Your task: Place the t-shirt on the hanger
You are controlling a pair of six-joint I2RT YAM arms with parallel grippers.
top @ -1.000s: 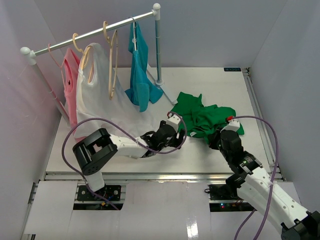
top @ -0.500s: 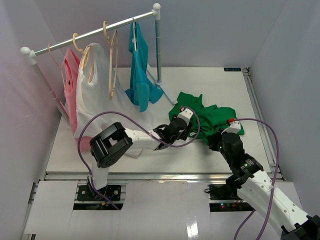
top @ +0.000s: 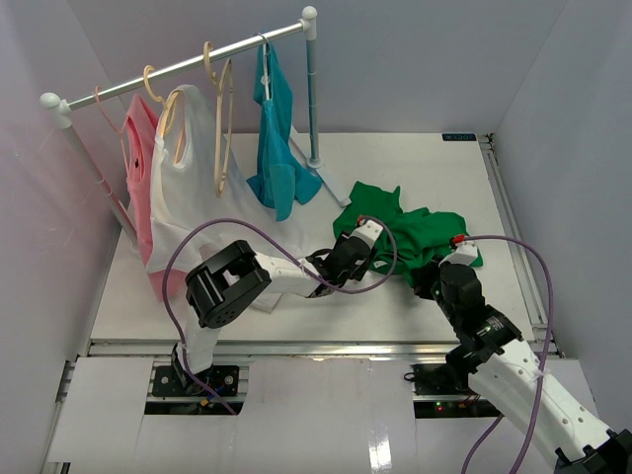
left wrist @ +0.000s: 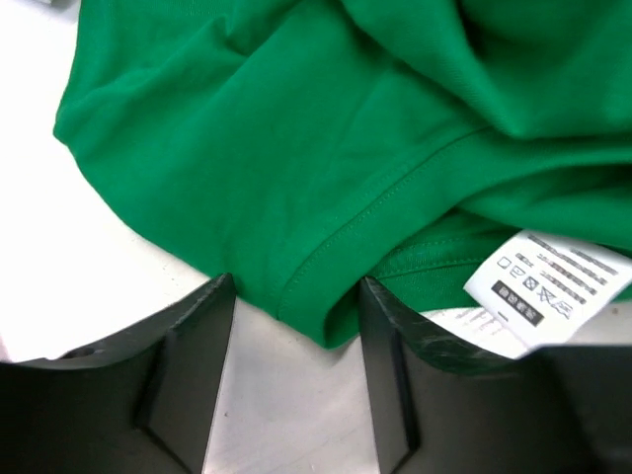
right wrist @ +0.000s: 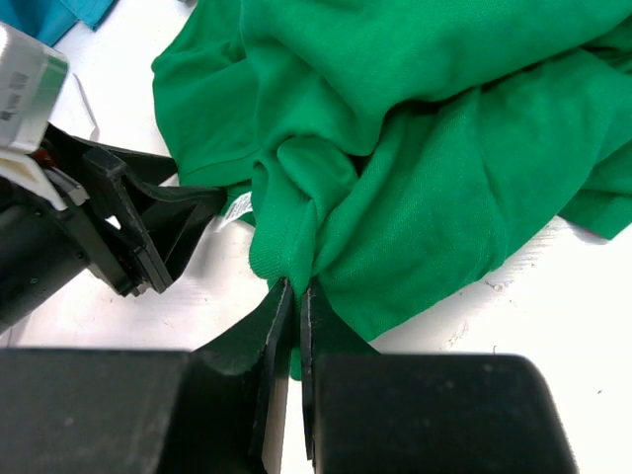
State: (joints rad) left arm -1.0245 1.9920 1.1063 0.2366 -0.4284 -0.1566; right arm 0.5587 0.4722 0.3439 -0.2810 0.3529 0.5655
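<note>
The bright green t-shirt (top: 410, 237) lies crumpled on the table right of centre. My right gripper (right wrist: 294, 293) is shut on a fold of the t-shirt's (right wrist: 415, 168) near edge, its jaws pinching the cloth. My left gripper (left wrist: 296, 326) is open at the shirt's left edge, its hem (left wrist: 326, 286) just between the fingertips, beside a white care label (left wrist: 548, 281). It also shows in the top view (top: 367, 249). The beige wooden hanger (top: 221, 128) hangs empty on the rail, between the white shirt and the teal shirt.
A clothes rail (top: 188, 64) crosses the back left, with a pink garment (top: 140, 168), a white shirt (top: 193, 188) and a teal-blue t-shirt (top: 276, 138). The rail's post (top: 313, 99) stands behind the green shirt. Walls close in left and right.
My left gripper has reached right across the table to the green shirt's left edge. The right gripper has stayed shut on the shirt's near edge.
</note>
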